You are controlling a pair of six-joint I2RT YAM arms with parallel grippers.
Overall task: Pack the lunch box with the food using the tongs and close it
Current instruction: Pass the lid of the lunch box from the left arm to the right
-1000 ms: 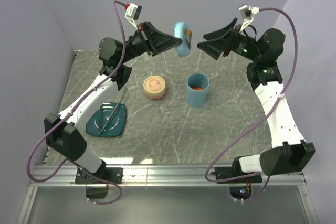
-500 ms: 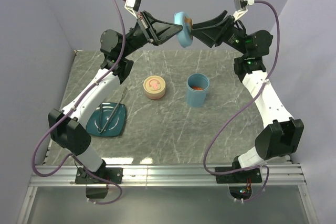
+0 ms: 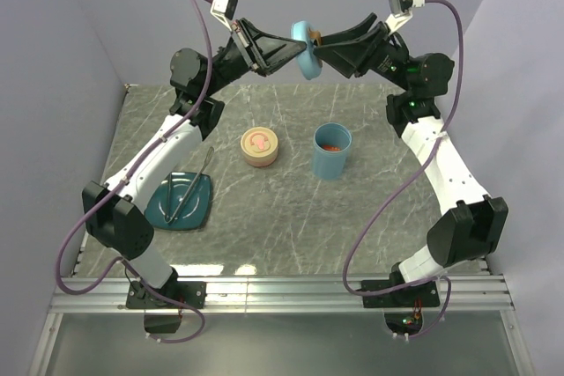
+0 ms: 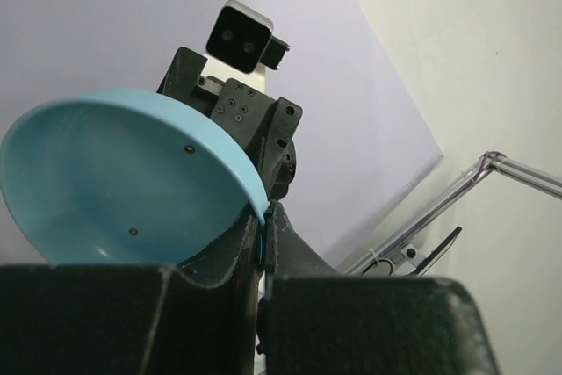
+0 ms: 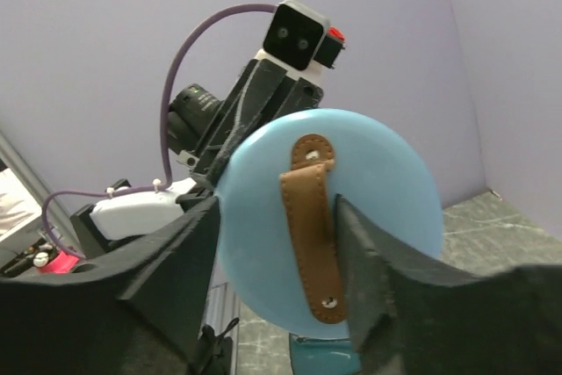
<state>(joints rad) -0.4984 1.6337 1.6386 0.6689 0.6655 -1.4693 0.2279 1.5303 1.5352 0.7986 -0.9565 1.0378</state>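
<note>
Since one second ago the right gripper has travelled in from the right to the light blue lid, and the left arm has raised this lid a little. Now the right gripper's fingers are open and stand on both sides of the brown strap on the lid's top, with one finger just beside it. The left gripper is closed on the lid's rim and holds the lid on edge, high above the back of the marble table. Below, the blue cup with orange-red food and the beige round tier with a pink shrimp-like piece stand near each other, not touching. The tongs lie with one end on the teal plate at the left.
</note>
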